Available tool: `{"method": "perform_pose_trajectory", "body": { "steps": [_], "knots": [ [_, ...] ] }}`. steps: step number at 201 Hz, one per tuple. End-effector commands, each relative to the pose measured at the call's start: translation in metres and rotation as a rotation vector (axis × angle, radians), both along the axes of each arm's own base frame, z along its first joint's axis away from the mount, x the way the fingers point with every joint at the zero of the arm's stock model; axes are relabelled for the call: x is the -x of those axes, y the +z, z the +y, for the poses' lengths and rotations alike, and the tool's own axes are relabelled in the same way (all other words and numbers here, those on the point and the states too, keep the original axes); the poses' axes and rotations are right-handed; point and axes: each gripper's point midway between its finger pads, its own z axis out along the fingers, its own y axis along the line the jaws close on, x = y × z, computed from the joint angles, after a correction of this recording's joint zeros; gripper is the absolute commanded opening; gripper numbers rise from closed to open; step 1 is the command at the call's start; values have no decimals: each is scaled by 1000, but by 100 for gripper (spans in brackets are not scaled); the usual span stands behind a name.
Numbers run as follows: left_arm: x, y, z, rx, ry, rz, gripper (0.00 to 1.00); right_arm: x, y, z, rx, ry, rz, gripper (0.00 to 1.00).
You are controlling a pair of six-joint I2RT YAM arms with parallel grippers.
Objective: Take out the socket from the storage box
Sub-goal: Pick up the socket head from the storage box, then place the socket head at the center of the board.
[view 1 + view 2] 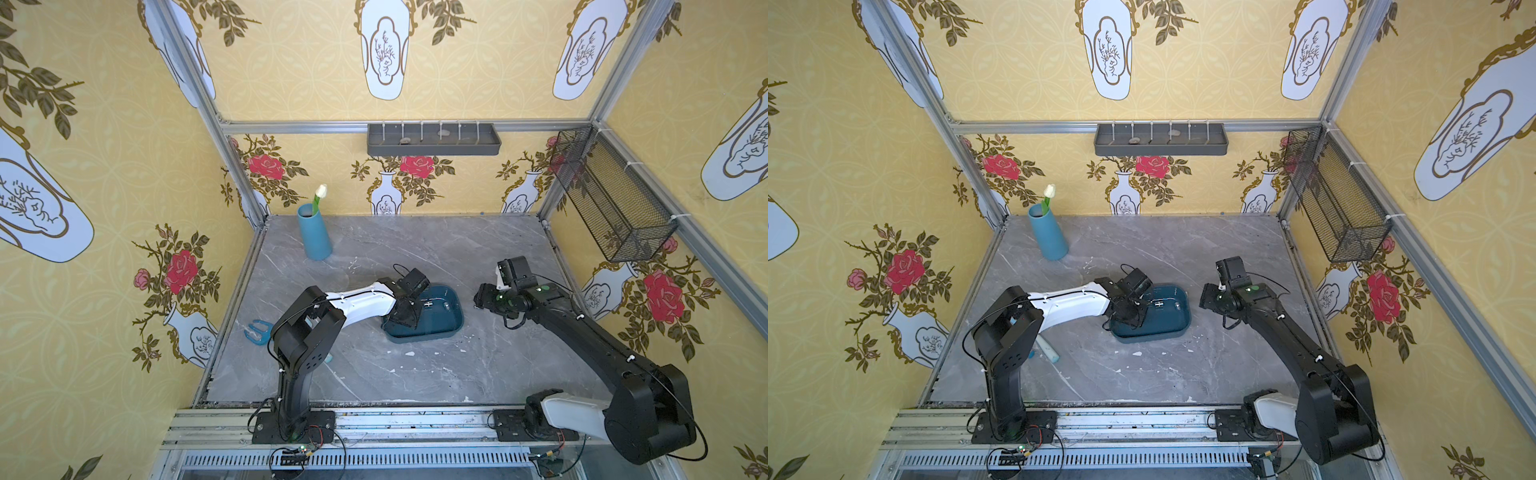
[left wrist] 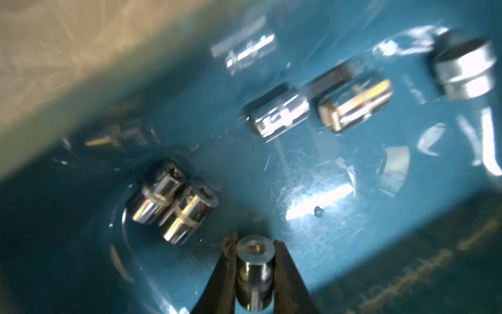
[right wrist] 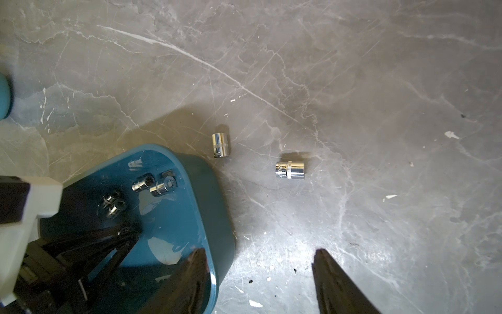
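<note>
Though unseen from above, a socket (image 2: 254, 271) sits between left fingers (image 2: 289, 280).

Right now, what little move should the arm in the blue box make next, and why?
Probably lift straight up: the left fingers hug a socket inside the storage box, seemingly touching both sides. Two sockets already lie outside it.

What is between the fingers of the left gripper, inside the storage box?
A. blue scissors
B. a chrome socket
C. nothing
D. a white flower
B: the left wrist view shows a small chrome socket between the fingers of the left gripper, inside the storage box.
</note>
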Motion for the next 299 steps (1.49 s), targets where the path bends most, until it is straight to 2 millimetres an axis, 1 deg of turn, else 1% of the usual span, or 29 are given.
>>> {"method": "perform_pose_trajectory", "body": {
  "steps": [1,45,72,91,109,121,133,146,175,194,218,252,299],
  "knots": [
    [0,9,-1,3,-10,-5,21,-4,4,0,-2,-12,-19,67],
    [-5,36,-4,28,-15,-44,19,-4,6,-1,-1,-13,-21,67],
    [-9,58,-4,48,-12,-77,18,-4,6,-1,0,-11,-22,67],
    [-13,75,-1,56,-3,-106,18,-4,6,-1,0,-13,-21,67],
    [-18,90,7,70,18,-132,19,-4,6,0,0,-11,-19,67],
    [-22,99,15,72,40,-147,19,-5,5,0,1,-12,-18,67],
    [-25,105,27,67,78,-150,19,-5,6,0,-2,-10,-18,67],
    [-29,108,45,51,139,-138,18,-5,6,0,-1,-9,-19,67],
    [-35,102,85,33,252,-129,18,-3,6,0,-3,-10,-17,67],
    [-37,90,110,15,321,-106,18,-2,4,0,-5,-11,-11,67],
    [-37,72,131,-7,381,-73,19,-3,3,1,-8,-11,-11,67],
    [-35,45,148,-25,434,-33,19,-4,2,3,-12,-8,-7,67],
    [-36,19,159,-32,473,-2,19,-4,0,3,-16,-9,-5,67]
  ]
}}
